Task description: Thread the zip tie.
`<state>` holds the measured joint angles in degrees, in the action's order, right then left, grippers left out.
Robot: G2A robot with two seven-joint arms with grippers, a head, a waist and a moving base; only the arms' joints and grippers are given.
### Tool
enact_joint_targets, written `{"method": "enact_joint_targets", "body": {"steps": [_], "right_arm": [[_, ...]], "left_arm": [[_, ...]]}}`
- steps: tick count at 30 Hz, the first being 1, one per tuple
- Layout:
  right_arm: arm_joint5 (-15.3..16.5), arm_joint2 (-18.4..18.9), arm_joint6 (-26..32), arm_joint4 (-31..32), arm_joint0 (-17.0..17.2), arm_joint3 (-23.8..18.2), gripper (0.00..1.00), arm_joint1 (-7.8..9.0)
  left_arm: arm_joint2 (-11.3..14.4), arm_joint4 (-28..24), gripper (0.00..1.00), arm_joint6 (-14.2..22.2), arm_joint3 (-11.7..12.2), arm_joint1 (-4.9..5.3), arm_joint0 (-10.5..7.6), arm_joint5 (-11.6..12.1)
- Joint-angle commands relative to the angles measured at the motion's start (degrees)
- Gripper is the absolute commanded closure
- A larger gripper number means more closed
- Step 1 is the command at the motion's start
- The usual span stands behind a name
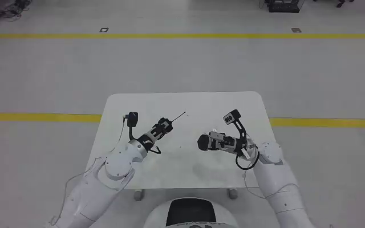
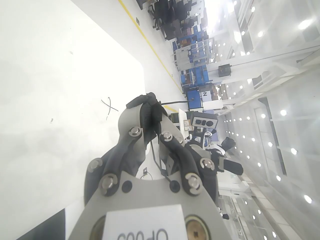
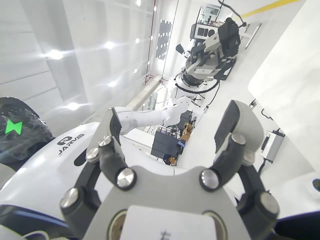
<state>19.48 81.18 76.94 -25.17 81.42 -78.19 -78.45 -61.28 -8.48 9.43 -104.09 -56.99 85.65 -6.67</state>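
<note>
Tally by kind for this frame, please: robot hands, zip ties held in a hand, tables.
Hands: 2, the left hand shut on the zip tie, the right hand open.
Zip ties in a hand: 1.
Tables: 1, the table.
Total: 4.

The table (image 1: 182, 105) is white with rounded corners and a smooth, plain top. In the left wrist view, two thin dark strips (image 2: 109, 106) lie crossed over each other on its surface (image 2: 50, 51), well in from the rounded far corner. A small pale scrap (image 2: 51, 120) lies near them, and another speck (image 2: 71, 52) sits farther off.
</note>
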Motion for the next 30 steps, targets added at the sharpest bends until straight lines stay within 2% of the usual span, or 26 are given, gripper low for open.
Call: {"method": "enact_joint_targets", "body": {"steps": [1, 7, 8, 11, 14, 19, 24, 28, 29, 30], "right_arm": [[0.0, 0.0, -0.1, 0.0, 0.0, -0.1, 0.0, 0.06], [-0.2, -0.2, -0.1, -0.6, 0.1, -0.2, 0.0, 0.03], [-1.4, -1.0, 0.7, -4.5, 0.3, -0.6, 0.0, -0.13], [-1.3, -0.1, 2.4, -6.0, -0.1, 1.6, 0.0, 0.34], [-3.2, -2.1, 2.7, -13.4, -0.7, 2.5, 0.0, 0.86], [-5.2, -7.1, 2.7, -21.2, -2.1, 3.3, 0.0, 3.57], [-6.0, -12.8, 2.7, -27.6, -3.6, 4.1, 0.0, 6.75], [-6.8, -17.6, 2.7, -31.2, -5.2, 5.1, 0.0, 9.11], [-6.9, -19.1, 2.7, -32.1, -5.8, 5.6, 0.0, 9.8], [-6.9, -19.1, 2.7, -32.1, -5.8, 5.6, 0.0, 9.8]], "left_arm": [[0.0, 0.0, 1.0, 0.0, 0.0, 0.0, 0.0, 0.0], [0.2, -1.3, 1.0, 0.6, 0.1, -0.13, 0.07, 0.4], [0.1, -3.1, 1.0, 1.8, 0.4, -0.21, -0.06, 1.0], [-0.9, -9.1, 1.0, 5.1, 1.4, -0.36, -0.25, 2.5], [-2.1, -16.0, 1.0, 9.2, 3.1, -0.51, -0.75, 3.7], [-3.3, -24.2, 1.0, 14.4, 5.1, -0.77, -1.17, 5.4], [-3.5, -30.4, 1.0, 20.1, 7.4, -0.99, -2.06, 4.8], [-3.3, -33.8, 1.0, 23.5, 9.0, -1.22, -2.97, 5.0], [-3.3, -33.3, 1.0, 24.4, 9.2, -1.22, -3.36, 5.7], [-3.4, -32.6, 1.0, 24.4, 9.2, -1.19, -3.46, 5.9]]}}
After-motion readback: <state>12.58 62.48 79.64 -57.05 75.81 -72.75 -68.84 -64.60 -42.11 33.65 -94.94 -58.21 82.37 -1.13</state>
